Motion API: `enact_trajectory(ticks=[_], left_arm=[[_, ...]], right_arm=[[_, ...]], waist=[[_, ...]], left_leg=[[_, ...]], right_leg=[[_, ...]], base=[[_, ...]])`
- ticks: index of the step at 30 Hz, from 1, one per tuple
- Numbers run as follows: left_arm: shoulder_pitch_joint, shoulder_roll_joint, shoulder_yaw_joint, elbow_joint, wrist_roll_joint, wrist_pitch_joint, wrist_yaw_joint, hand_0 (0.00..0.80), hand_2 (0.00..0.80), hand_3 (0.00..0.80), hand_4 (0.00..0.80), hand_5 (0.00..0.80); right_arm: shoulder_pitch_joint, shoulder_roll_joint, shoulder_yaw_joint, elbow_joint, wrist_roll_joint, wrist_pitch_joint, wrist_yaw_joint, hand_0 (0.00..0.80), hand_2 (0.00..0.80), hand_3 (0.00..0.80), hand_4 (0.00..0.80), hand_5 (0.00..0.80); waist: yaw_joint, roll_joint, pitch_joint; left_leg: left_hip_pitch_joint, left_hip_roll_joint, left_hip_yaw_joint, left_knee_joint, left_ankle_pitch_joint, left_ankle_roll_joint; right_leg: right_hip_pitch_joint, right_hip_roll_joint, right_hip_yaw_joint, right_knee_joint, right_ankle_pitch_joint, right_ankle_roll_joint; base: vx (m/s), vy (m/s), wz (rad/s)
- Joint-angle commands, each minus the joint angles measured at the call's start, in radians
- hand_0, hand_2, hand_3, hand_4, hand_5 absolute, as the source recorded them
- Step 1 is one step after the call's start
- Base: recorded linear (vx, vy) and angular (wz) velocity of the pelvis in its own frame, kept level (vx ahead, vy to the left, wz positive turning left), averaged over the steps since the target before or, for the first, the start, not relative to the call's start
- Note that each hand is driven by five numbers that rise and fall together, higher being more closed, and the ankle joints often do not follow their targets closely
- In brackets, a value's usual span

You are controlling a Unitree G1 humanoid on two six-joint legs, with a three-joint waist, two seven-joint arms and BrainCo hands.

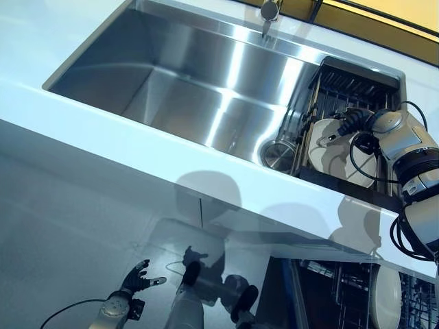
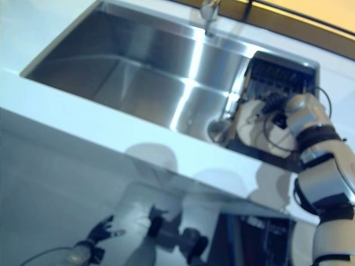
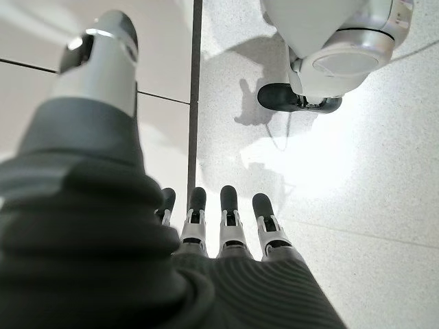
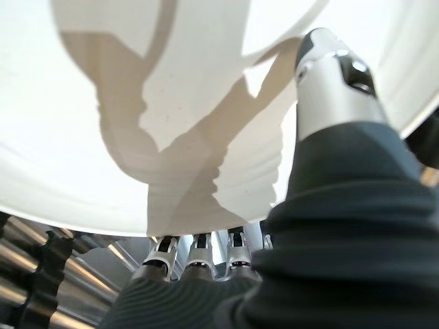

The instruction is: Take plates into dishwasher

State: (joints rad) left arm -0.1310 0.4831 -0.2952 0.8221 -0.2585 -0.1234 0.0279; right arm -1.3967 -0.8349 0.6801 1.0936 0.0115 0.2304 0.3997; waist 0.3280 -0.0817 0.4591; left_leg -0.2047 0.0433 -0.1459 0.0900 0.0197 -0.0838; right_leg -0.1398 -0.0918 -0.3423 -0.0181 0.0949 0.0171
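A white plate lies face up in a dark dish rack (image 1: 357, 79) at the right end of the sink. My right hand (image 1: 355, 123) is at the rim of the plate. That plate (image 4: 137, 82) fills the right wrist view, with the hand (image 4: 329, 89) right against it; its fingers are open. The plate still rests in the rack. My left hand (image 1: 137, 277) hangs low by the floor, open and empty; it also shows in the left wrist view (image 3: 226, 226).
The steel sink (image 1: 171, 89) has a faucet (image 1: 269, 10) at the back and a drain strainer (image 1: 278, 152) beside the rack. The white counter edge (image 1: 171, 164) runs in front. Below at the right the dishwasher rack (image 1: 343, 295) is out, with one white plate (image 1: 385, 295) in it.
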Motion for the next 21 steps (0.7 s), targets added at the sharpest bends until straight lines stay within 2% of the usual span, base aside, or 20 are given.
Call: enact_trajectory(ticks=[1, 15, 21], left_arm=[[0.032, 0.035, -0.031, -0.063, -0.033, -0.036, -0.012, 0.0, 0.0, 0.0, 0.0, 0.0], [0.054, 0.043, -0.019, -0.069, -0.043, -0.042, -0.01, 0.0, 0.0, 0.0, 0.0, 0.0], [0.055, 0.042, -0.015, -0.063, -0.043, -0.04, -0.007, 0.0, 0.0, 0.0, 0.0, 0.0]], right_arm=[[-0.099, -0.077, 0.087, -0.027, -0.014, -0.024, -0.013, 0.0, 0.0, 0.0, 0.0, 0.0], [-0.136, -0.111, 0.097, -0.035, 0.001, -0.025, -0.135, 0.0, 0.0, 0.0, 0.0, 0.0], [-0.162, -0.119, 0.101, -0.04, 0.0, -0.005, -0.144, 0.0, 0.0, 0.0, 0.0, 0.0]], waist=[[0.019, 0.022, 0.032], [0.021, 0.007, 0.021], [0.02, 0.0, 0.018]], left_leg=[[-0.068, 0.015, -0.011, -0.031, 0.101, 0.019], [-0.053, 0.009, -0.024, -0.046, 0.098, 0.022], [-0.054, 0.006, -0.028, -0.047, 0.096, 0.023]], right_leg=[[-0.002, -0.027, 0.006, 0.188, -0.09, 0.026], [0.012, -0.024, 0.015, 0.173, -0.084, 0.032], [0.011, -0.021, 0.019, 0.166, -0.08, 0.035]], base=[[0.0, 0.0, 0.0], [-0.001, 0.005, 0.0], [0.0, 0.0, 0.0]])
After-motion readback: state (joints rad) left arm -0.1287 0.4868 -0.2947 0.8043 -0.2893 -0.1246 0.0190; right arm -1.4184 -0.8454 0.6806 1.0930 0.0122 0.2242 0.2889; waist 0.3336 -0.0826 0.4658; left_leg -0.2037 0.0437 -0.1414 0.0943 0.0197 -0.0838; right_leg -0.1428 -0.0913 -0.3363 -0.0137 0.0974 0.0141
